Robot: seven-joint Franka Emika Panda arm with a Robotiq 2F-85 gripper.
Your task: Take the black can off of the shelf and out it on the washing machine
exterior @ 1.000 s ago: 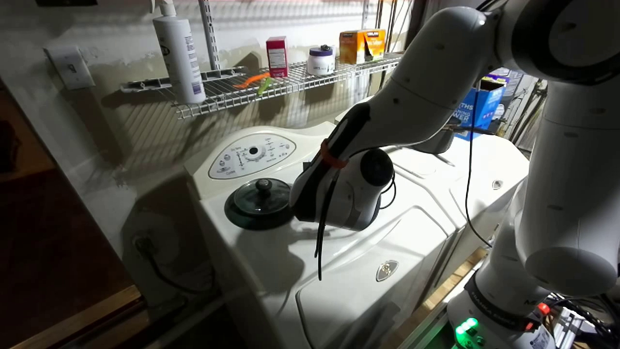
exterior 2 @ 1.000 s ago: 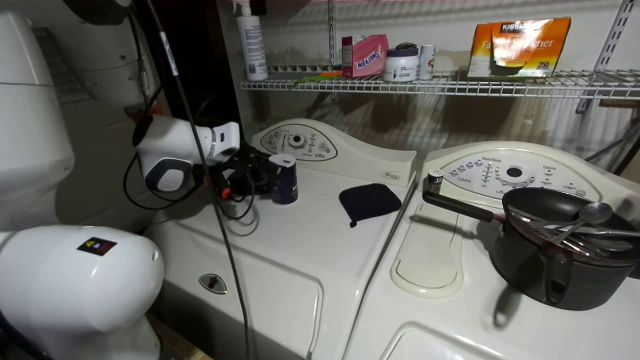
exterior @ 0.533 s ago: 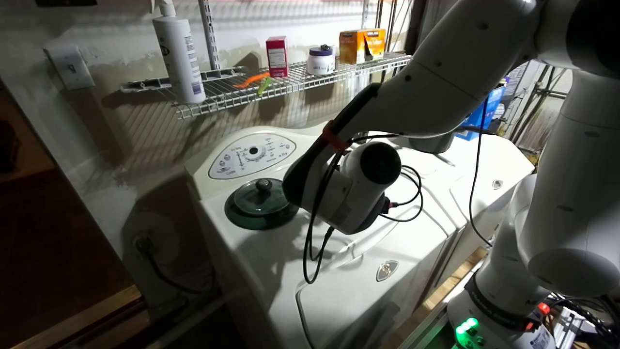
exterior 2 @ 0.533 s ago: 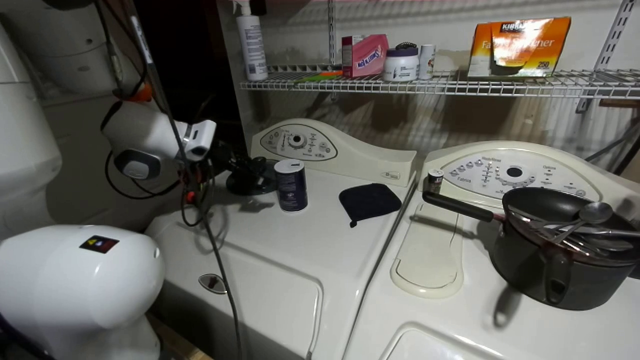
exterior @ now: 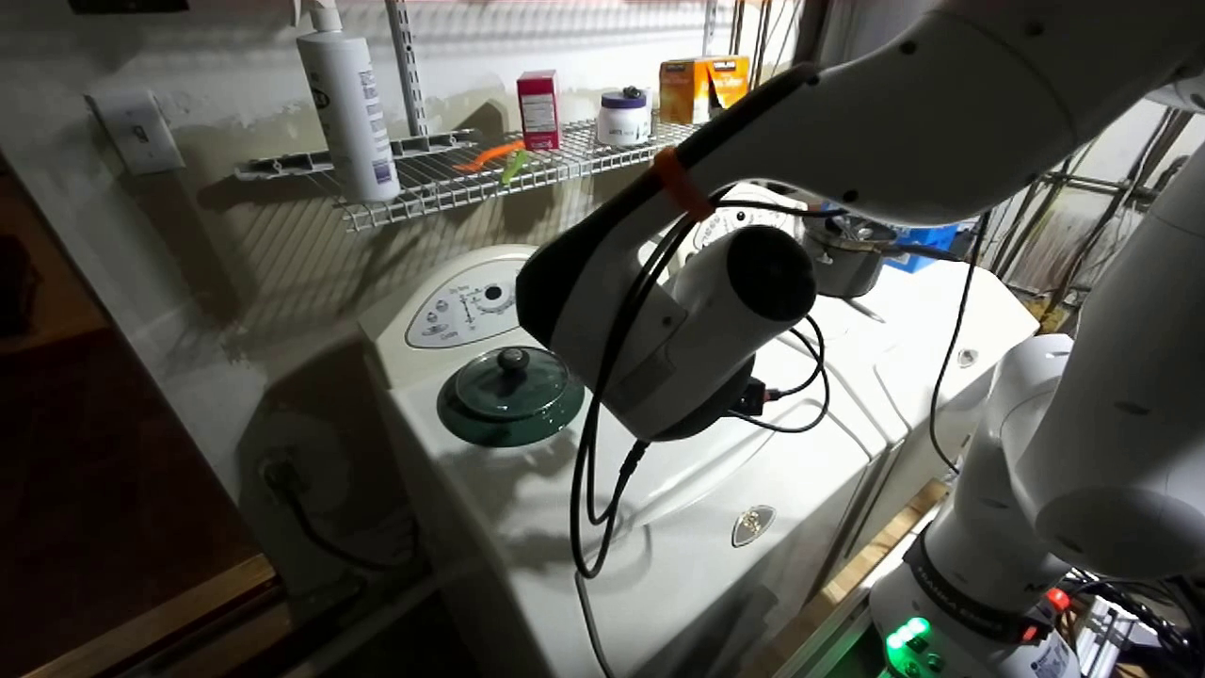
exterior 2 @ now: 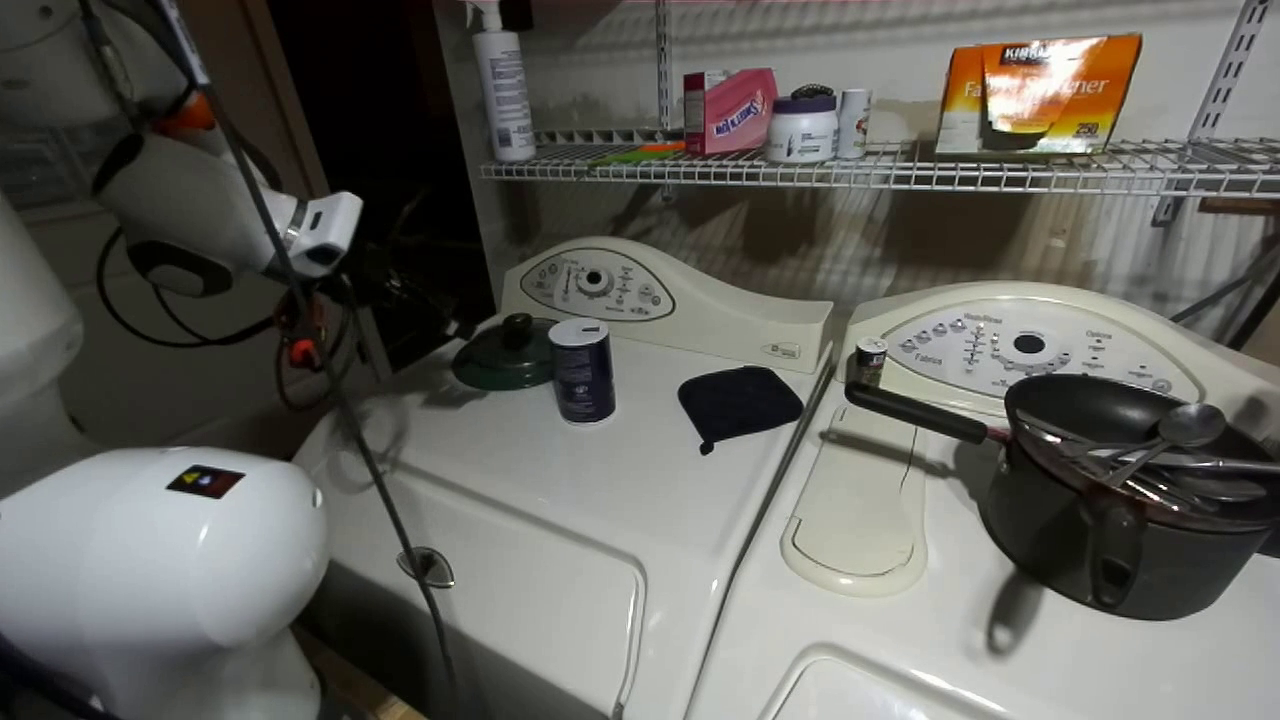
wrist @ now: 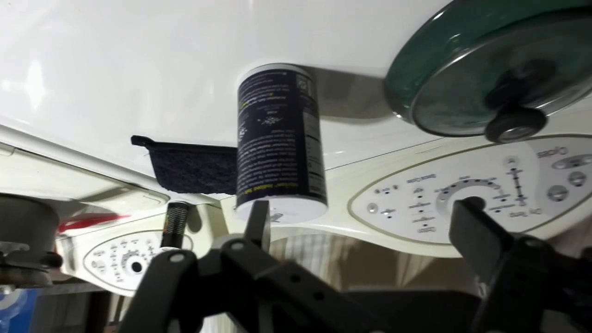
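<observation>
The black can (exterior 2: 583,375), a dark cylinder with a white top, stands upright on the washing machine (exterior 2: 540,480). It also shows in the wrist view (wrist: 280,138); in an exterior view the arm hides it. The washing machine also shows there (exterior: 508,527). The white wire shelf (exterior 2: 880,178) runs along the wall above, seen in both exterior views (exterior: 442,188). My gripper (wrist: 360,212) is open and empty; its left finger overlaps the can's top in the wrist view, with no contact visible. In an exterior view the dark gripper (exterior 2: 435,305) is up and left of the can.
A dark green round lid (exterior 2: 505,352) lies beside the can, below the gripper. A dark cloth (exterior 2: 742,402), a small dark shaker (exterior 2: 870,362) and a pot (exterior 2: 1120,540) with a long handle are to the right. A tall white bottle (exterior: 350,113) stands at the shelf's end.
My gripper has moved away from the can, up and to the left in an exterior view. The can shifted slightly early on, then stood still. The lid has become more visible.
</observation>
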